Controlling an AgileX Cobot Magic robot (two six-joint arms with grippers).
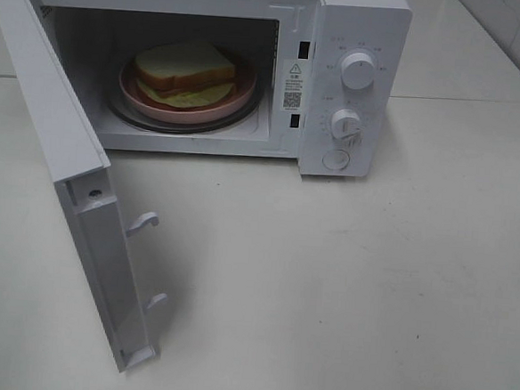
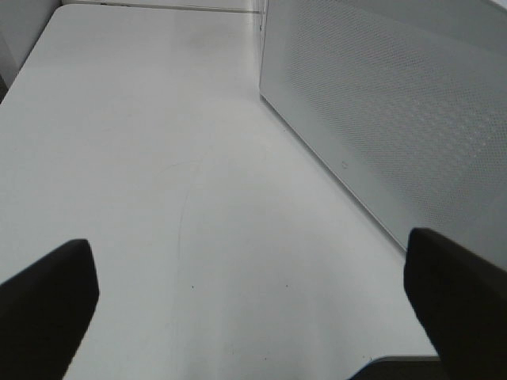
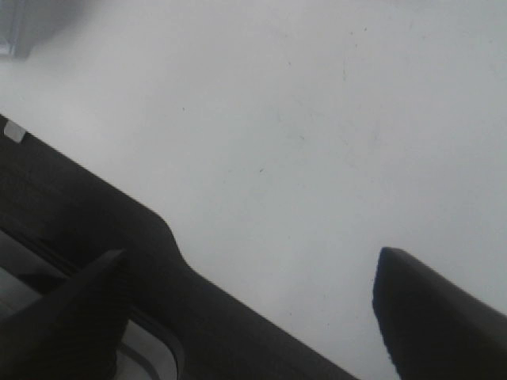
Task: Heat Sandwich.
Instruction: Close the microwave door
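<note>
The sandwich (image 1: pixel 184 69), white bread with yellow and brown filling, lies on a round pink plate (image 1: pixel 235 100) on the turntable inside the open white microwave (image 1: pixel 361 24). Neither arm shows in the exterior high view. In the left wrist view my left gripper (image 2: pixel 249 285) is open, its dark fingers (image 2: pixel 47 301) wide apart over bare white table, with a perforated white panel (image 2: pixel 380 103) of the microwave beside it. In the right wrist view my right gripper (image 3: pixel 249 265) is open over the table with nothing between its fingers (image 3: pixel 428 309).
The microwave door (image 1: pixel 74 173) stands swung out toward the front left, its two latch hooks (image 1: pixel 142 222) pointing into the table area. Two knobs (image 1: pixel 358 70) sit on the right control panel. A dark band (image 3: pixel 95 214) crosses the right wrist view under the gripper.
</note>
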